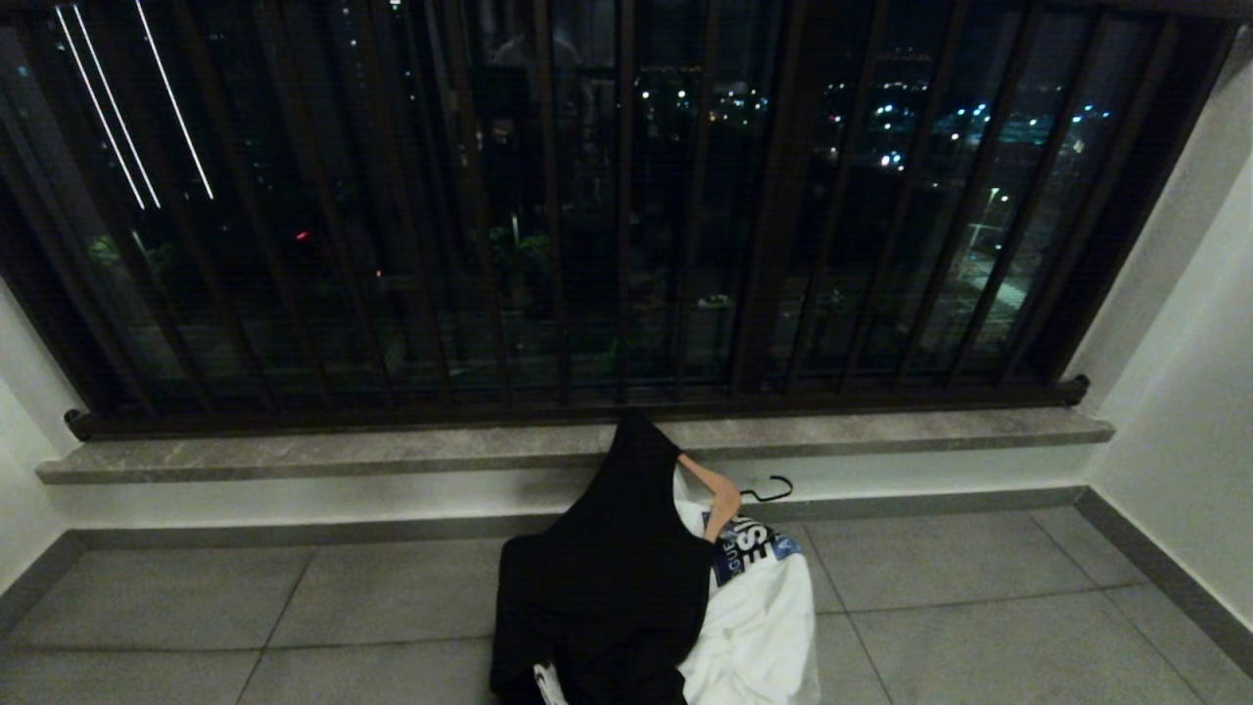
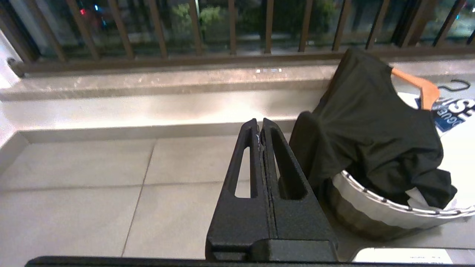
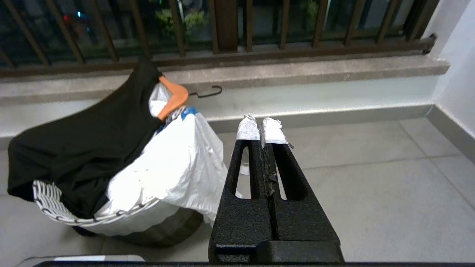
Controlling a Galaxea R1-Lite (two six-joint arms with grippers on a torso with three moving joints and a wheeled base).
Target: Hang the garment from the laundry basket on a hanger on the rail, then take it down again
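Two garments, a black garment (image 1: 612, 578) and a white garment (image 1: 759, 627), drape over the laundry basket (image 3: 48, 202) on the tiled floor (image 1: 979, 607), hiding most of its rim; the head view crops its base. A wooden hanger (image 1: 719, 494) protrudes toward the stone sill (image 1: 294, 455). Left gripper (image 2: 259, 128) and right gripper (image 3: 259, 128) hover beside it, fingers pressed together, empty. Open tiles flank both sides.

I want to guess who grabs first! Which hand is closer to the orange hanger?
Probably right. The orange hanger pokes out on the side of the basket facing the right hand; from the left hand it lies beyond the black garment.
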